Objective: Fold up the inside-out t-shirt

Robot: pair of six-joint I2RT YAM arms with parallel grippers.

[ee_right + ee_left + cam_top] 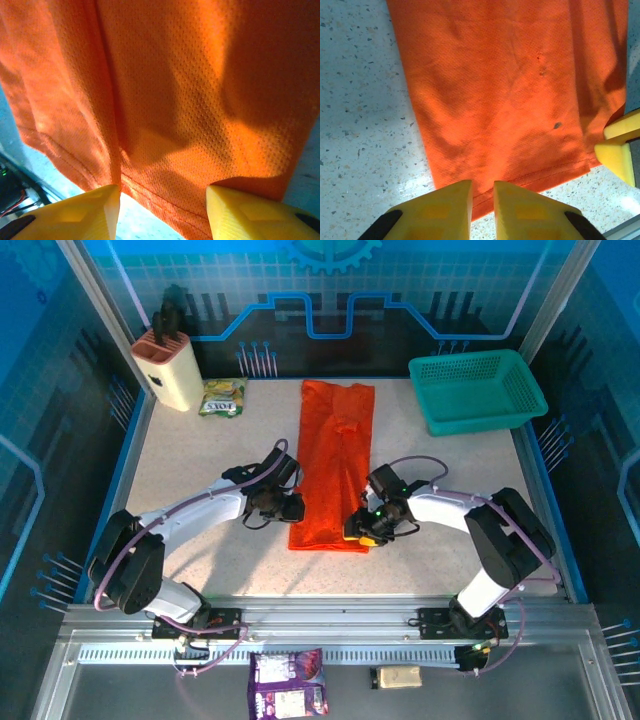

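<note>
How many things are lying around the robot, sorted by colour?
Orange: 1, the t-shirt
Teal: 1, the mesh basket
Cream: 1, the knife block
Green: 1, the snack packet
Purple: 1, the pouch
Tan: 1, the small block
Total: 6

Matt orange mesh-knit cloth t-shirt point(510, 90), speckled smooth table point(360, 125)

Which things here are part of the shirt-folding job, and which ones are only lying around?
Part of the job:
- orange t-shirt
- left gripper
- right gripper

Lying around:
- teal basket
- knife block
- green packet
- purple packet
- small tan block
</note>
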